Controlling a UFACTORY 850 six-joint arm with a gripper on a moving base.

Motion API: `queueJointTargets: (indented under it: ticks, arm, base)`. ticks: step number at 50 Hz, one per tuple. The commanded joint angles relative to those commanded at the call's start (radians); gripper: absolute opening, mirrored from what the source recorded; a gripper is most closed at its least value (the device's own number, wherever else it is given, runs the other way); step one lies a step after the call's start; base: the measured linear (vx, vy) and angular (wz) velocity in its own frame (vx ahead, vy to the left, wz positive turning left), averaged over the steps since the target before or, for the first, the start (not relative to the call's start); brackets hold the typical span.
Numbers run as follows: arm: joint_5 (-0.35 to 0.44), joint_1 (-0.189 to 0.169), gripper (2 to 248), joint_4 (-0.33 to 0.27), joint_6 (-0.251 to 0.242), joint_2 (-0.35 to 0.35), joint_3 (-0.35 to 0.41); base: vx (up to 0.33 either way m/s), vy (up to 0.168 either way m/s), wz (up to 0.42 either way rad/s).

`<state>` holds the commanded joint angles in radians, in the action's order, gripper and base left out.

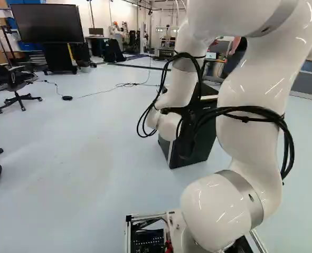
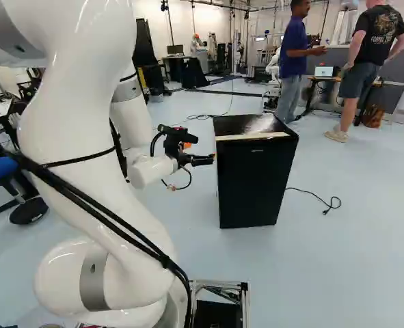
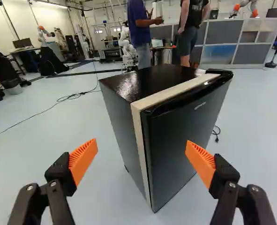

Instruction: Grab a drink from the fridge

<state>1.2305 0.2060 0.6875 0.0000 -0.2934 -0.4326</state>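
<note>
Looking at the fridge, it's standing upright on the floor with its door shut, a touch off centre toward 3 o'clock in the right base view. The gripper is close by, between 9 and 10 o'clock from the fridge in that same view. Fingers are spread wide, tbh, with the orange pads well apart and gripping nada. Wrist view puts the fridge around 12 to 1 o'clock from the gripper, one front corner pointing back at it. There's a black cord on the floor at about 4 o'clock from the fridge too. As for the rest of the room, the left base view has a big screen between 10 and 11 o'clock, plus an office chair between 9 and 10.
</note>
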Motion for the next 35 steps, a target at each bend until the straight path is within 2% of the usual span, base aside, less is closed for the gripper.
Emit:
queueJointTargets:
  ticks: [35]
  arm:
    - [0.131,0.023,247,0.165,0.000,-0.192,-0.132]
  base:
    - [0.000,0.000,0.000]
